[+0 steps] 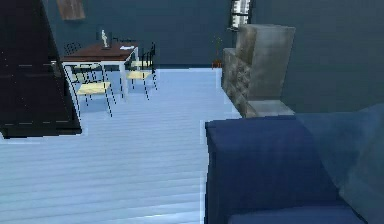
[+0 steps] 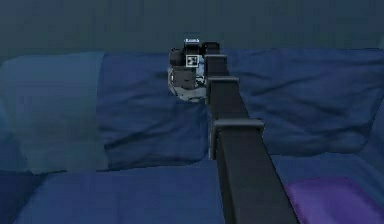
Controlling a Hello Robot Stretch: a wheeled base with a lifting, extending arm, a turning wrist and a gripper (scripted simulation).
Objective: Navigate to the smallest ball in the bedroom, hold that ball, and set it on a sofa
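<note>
arm side view: tool [image 2: 177, 73] at the blue sofa's [image 2: 300, 110] back cushions, a round grey ball [image 2: 185, 90] at its tip; grip and finger state cannot be told.

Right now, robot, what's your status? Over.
Fingers at blue sofa backrest, can't tell if holding. Round grey blob there, maybe the ball. Nothing seen in the way.

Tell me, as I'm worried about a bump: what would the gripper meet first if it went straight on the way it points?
Most likely the blue sofa's back cushion, directly beyond the gripper in the arm side view. Depth is unclear, so the gap between them cannot be told.
</note>
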